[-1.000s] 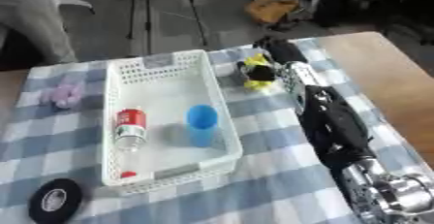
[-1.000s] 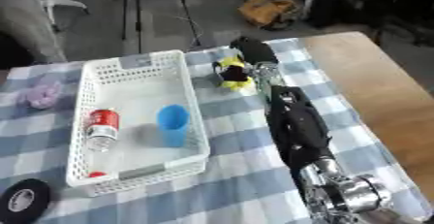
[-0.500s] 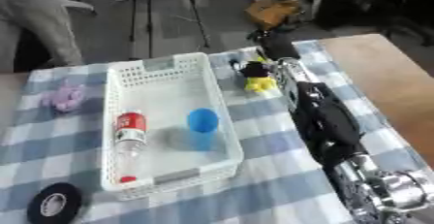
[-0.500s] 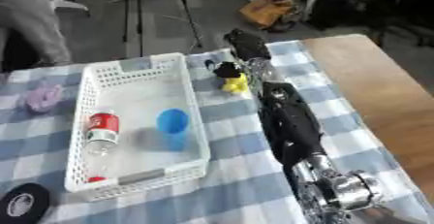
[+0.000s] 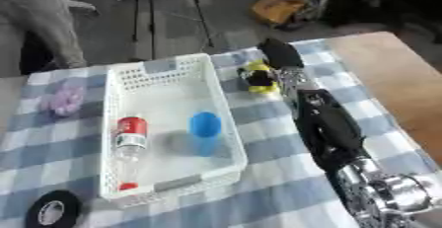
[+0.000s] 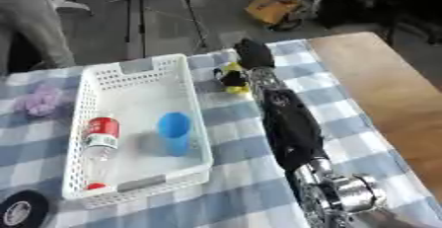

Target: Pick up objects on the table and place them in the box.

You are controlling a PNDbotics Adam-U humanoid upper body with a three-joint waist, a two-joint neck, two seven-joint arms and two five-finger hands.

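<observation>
Left eye view: your table [image 5: 285,192] is covered with a blue-and-white checked cloth, with bare wood showing along its right side. Landmark for all positions below is the white perforated basket [image 5: 216,94], which sits lengthwise left of centre.

Your right arm [image 5: 326,123] runs up the cloth just right of the basket, black with a silver joint near the lower edge. Your right hand [image 5: 278,54] is off the basket's far right corner, a dark shape directly above the toy; you cannot tell from either view how far its fingers are open or whether they touch anything.

Basket contents: a clear bottle [image 5: 128,140] with a red label and red cap lies along the left wall, cap toward the near end. A blue cup [image 5: 204,127] stands upright right of it, near the right wall.

Outside the basket: a small yellow toy [image 5: 257,78] sits on the cloth just beside the far right corner. A black tape roll [image 5: 52,211] lies off the near left corner. A pale purple soft object [image 5: 65,98] lies left of the far half.
</observation>
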